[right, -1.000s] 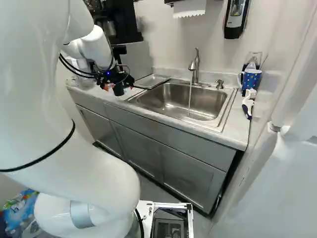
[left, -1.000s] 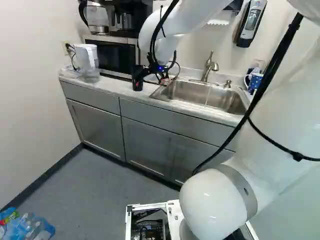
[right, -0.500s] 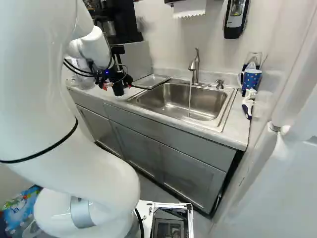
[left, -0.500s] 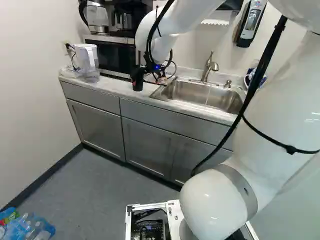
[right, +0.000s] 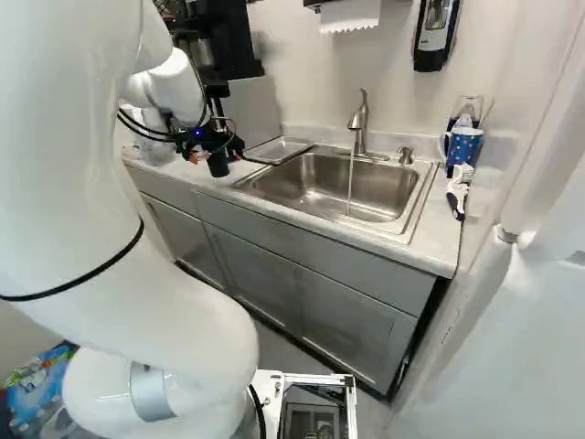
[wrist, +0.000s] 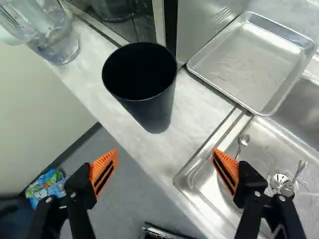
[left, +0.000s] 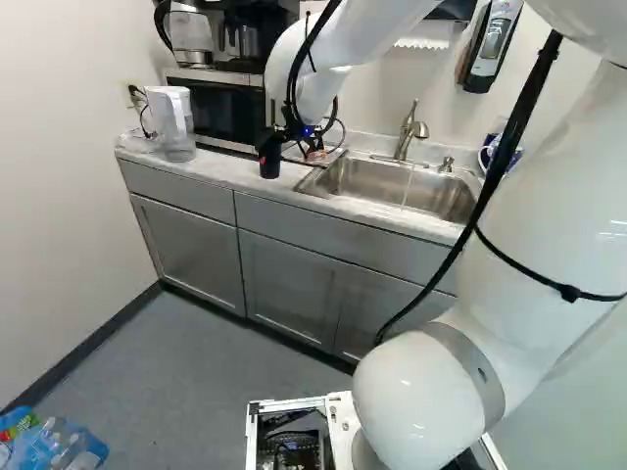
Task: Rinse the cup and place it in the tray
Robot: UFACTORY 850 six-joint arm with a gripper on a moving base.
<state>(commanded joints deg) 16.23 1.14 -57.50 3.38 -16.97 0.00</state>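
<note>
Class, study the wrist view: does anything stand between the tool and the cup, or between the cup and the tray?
Nothing visible does. The open tool faces the dark cup with no object between, and a strip of counter separates the cup from the metal tray.

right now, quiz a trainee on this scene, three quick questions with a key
1. True or false: the tool stands open.
2. Where does the dark cup stand? a) on the tray, b) on the counter, c) on the floor.
3. Fill in: water runs from the ____ into the sink.
Key: 1 true; 2 b; 3 faucet.
</note>
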